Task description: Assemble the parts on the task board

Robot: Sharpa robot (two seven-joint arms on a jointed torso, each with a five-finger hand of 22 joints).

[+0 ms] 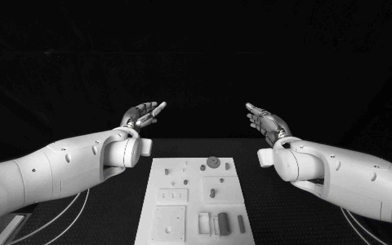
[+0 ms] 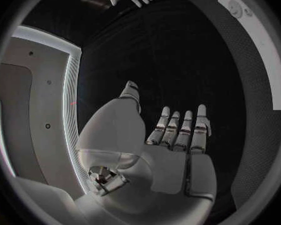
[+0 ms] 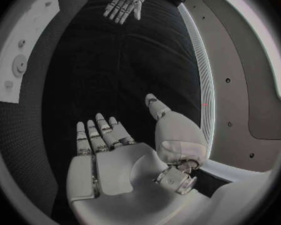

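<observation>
White task board [image 1: 192,199]; two empty hands, left hand [image 1: 141,114], right hand [image 1: 266,120].

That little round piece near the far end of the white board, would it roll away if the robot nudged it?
Probably not right away: the round piece seems to lie flat on the task board, like a disc, so a nudge would likely slide it. Tipped on edge, it might roll. It looks small and rigid, so probably light. Both the left hand and right hand hover open, away from it.

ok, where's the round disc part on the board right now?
In the head view the round disc part sits at the far end of the task board, right of its middle, untouched, between the raised left hand and right hand.
</observation>
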